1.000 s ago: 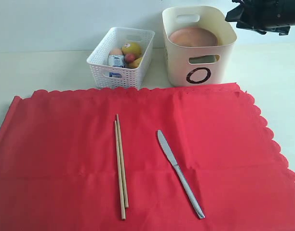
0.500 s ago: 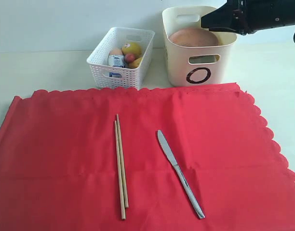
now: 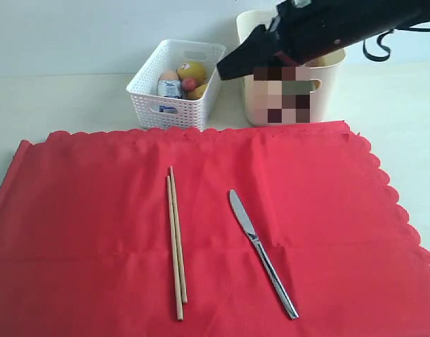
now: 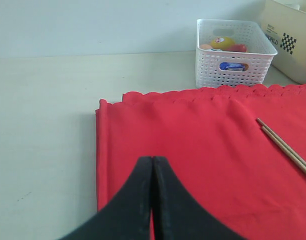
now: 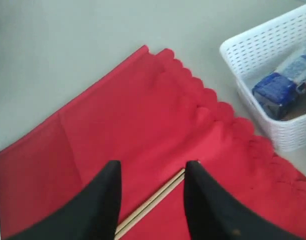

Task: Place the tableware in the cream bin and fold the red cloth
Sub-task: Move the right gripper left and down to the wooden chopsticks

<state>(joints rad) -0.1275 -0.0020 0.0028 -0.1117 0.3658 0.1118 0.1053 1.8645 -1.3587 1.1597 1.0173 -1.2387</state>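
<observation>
On your right gripper point(image 5: 152, 167) the jaws stand apart with nothing between them. It hangs in the air, and its dark arm crosses in front of the cream bin point(image 3: 329, 81), so you cannot see into the bin. On your left gripper point(image 4: 152, 162) the jaws are pressed together on nothing, held back at the near side of the red cloth point(image 3: 95, 210).

The cloth lies flat over the near part of the table point(image 3: 60, 98), faintly creased. Its scalloped edge runs just in front of both containers. Two chopsticks point(image 3: 176, 239) lie side by side near the cloth's middle, touching along their length. The knife point(image 3: 261, 253) lies to their right, apart from them, with its blade tip pointing toward the wall edge of the table.

The cream bin stands at that wall edge, toward the right corner. The white lattice basket point(image 3: 169, 98) sits just beside it on the left, holding food items and a blue-white carton.

The table is pale, matte and plain. Behind it you have a bare, pale wall point(image 3: 95, 35).
</observation>
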